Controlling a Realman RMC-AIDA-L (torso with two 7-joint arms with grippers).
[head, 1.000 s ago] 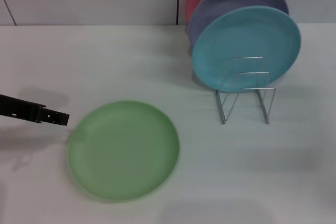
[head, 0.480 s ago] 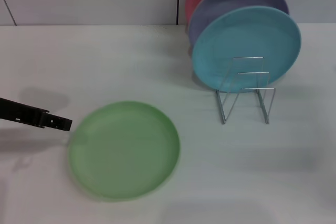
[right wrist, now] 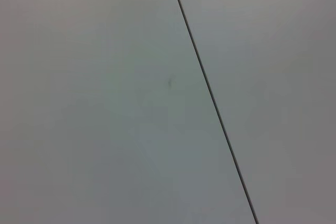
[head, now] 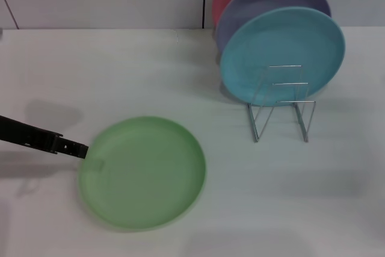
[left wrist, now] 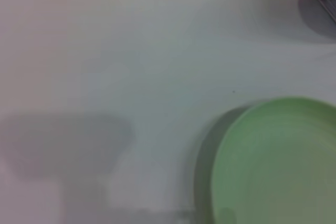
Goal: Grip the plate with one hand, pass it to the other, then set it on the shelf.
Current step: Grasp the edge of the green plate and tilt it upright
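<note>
One green plate (head: 142,173) flat on table (head: 120,70); left tool (head: 75,148) at rim, grip state unclear.

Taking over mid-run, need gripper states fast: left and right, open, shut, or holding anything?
Left gripper: at the near-left rim of the green plate, which lies flat on the table; open or shut cannot be told.
Right gripper: not in view.

Left gripper (head: 81,150) at the light green plate (head: 144,173) rim (flat on the table (head: 150,76)), wire shelf (head: 283,109) well apart.
</note>
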